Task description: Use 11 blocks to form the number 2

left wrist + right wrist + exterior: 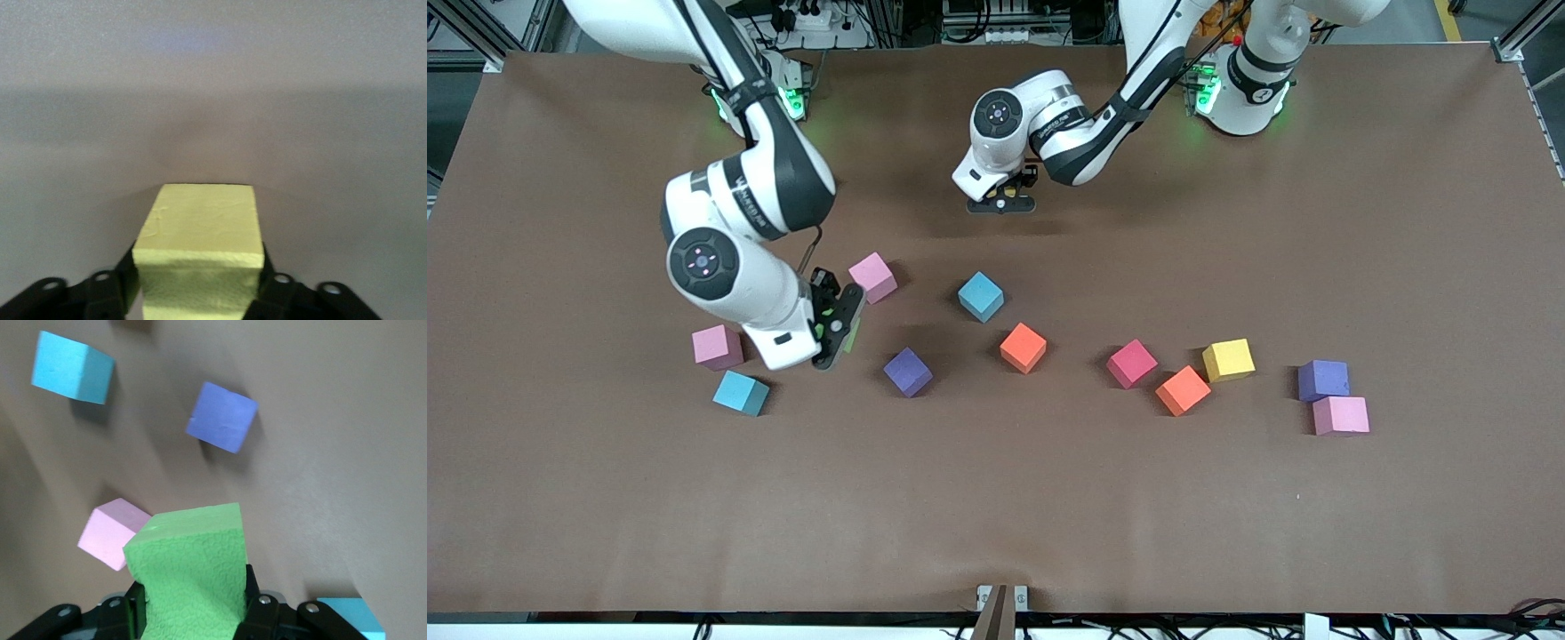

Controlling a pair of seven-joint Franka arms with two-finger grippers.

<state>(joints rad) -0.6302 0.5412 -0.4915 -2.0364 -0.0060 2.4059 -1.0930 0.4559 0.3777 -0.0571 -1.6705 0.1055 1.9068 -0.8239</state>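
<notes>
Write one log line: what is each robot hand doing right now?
left gripper: around yellow block, over bare table | right gripper: shut on green block | digit: not started

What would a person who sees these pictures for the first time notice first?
First, the scattered row of small matte foam cubes across the middle of the brown table, in pink, blue, purple, orange, red and yellow; no digit is formed yet. Next, the right claw squeezing a green foam cube, above the table near a pink foam cube. The left claw has a pale yellow foam cube between its fingers, nearer the robots' bases.
</notes>
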